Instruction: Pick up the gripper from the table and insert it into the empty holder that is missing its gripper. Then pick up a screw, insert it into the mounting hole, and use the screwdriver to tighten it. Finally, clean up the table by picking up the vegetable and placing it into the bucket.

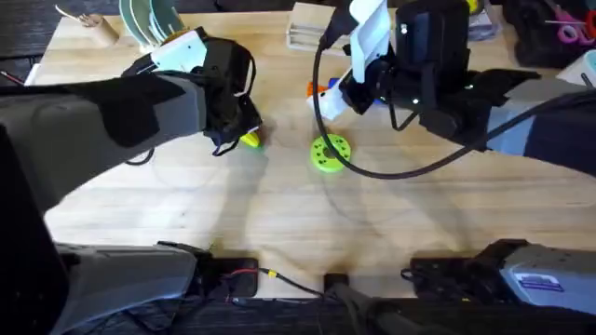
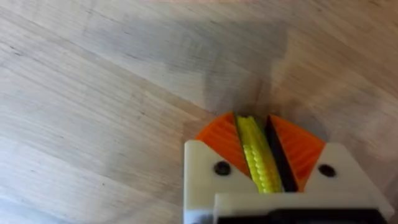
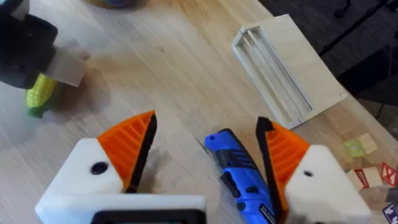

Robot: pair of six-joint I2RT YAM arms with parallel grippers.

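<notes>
The yellow vegetable (image 2: 255, 151) with a green end (image 1: 250, 140) sits clamped between the orange pads of my left gripper (image 2: 252, 121), just above the wood left of the table's middle (image 1: 244, 136). The blue screwdriver (image 3: 240, 173) lies on the table between the spread fingers of my right gripper (image 3: 206, 122), which is open and low over it at the back centre (image 1: 331, 93). Green plates stand at the far left back edge. The loose gripper piece, the holder and the screw are out of view.
A lime-green disc with holes (image 1: 330, 152) lies at the table's middle, between the two arms. A pale wooden box (image 3: 287, 68) rests at the back near the right arm. Small blocks (image 3: 360, 148) lie beyond it. A black cable (image 1: 391, 170) loops over the disc.
</notes>
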